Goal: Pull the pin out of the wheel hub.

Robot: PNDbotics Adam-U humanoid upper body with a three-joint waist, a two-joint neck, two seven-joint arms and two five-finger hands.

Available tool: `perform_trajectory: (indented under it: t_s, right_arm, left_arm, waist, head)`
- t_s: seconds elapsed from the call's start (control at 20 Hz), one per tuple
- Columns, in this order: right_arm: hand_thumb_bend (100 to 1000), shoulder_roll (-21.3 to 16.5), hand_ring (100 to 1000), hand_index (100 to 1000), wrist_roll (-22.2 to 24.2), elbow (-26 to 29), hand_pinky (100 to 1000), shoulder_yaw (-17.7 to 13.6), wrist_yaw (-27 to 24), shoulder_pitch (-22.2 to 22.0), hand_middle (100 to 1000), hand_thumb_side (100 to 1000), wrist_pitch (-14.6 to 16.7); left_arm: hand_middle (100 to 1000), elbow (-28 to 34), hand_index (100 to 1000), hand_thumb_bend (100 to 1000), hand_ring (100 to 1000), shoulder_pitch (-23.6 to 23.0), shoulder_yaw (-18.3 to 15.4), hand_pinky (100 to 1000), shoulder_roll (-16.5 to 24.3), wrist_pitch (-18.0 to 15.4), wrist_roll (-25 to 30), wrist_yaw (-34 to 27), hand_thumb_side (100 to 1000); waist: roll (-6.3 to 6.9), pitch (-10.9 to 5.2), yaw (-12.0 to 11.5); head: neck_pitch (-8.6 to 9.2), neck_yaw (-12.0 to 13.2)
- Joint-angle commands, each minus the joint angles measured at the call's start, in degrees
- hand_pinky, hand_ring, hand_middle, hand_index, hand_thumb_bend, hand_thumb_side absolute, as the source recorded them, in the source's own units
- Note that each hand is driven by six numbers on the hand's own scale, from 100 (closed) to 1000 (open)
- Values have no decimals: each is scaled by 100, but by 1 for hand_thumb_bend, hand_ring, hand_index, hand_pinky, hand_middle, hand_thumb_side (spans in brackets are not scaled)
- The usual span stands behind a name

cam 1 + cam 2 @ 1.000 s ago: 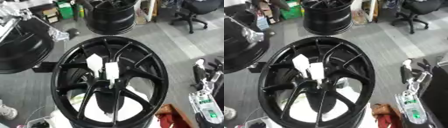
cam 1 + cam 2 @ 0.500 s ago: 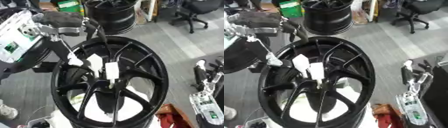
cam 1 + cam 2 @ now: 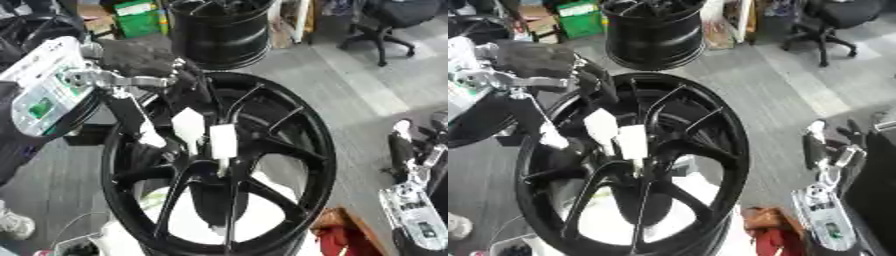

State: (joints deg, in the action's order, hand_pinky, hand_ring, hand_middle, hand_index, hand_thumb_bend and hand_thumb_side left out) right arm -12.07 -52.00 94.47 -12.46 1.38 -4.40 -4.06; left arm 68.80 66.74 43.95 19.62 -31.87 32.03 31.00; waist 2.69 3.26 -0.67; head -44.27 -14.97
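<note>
A large black spoked wheel hub [image 3: 317, 150] fills the middle of both views. At its centre stand two white tabs, one [image 3: 188, 125] to the left of the other [image 3: 222, 141], with a thin white stem below them; I take these for the pin. My left hand [image 3: 140, 59] reaches in from the upper left over the hub's rim. One straight finger [image 3: 131, 112] points down, its pale tip just left of the left tab and apart from it. Nothing is held. My right hand [image 3: 409, 152] rests open at the lower right, fingers up.
A second black wheel [image 3: 219, 30] stands behind the hub, and another dark wheel [image 3: 474, 120] lies at the left. A green box [image 3: 140, 20] and an office chair [image 3: 385, 20] are at the back. A red object [image 3: 337, 240] lies at the lower right.
My left hand has come in from the upper left and moved down over the rim toward the white tabs. The right hand has stayed where it was.
</note>
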Motion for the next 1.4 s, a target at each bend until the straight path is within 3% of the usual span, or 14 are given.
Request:
perform_trajectory:
  t_s: [0.05, 0.75, 1.4]
  right_arm:
    - [100, -133, 574, 869, 3, 59, 566, 5, 24, 55, 713, 433, 18]
    - [100, -102, 574, 869, 3, 60, 566, 42, -11, 66, 714, 435, 11]
    - [100, -84, 574, 869, 3, 53, 567, 57, -40, 77, 714, 437, 26]
  left_arm:
    - [746, -129, 848, 539, 533, 74, -30, 673, 0, -2010, 1994, 153, 507]
    - [761, -549, 850, 512, 533, 4, -223, 672, -343, -2010, 1994, 521, 415]
    - [710, -980, 805, 397, 524, -5, -432, 663, -579, -2010, 1994, 692, 394]
  waist:
    - [-42, -40, 10]
    - [-85, 4, 51]
    - [-92, 42, 128]
  head:
    - [15, 23]
    - [15, 75]
    - [15, 111]
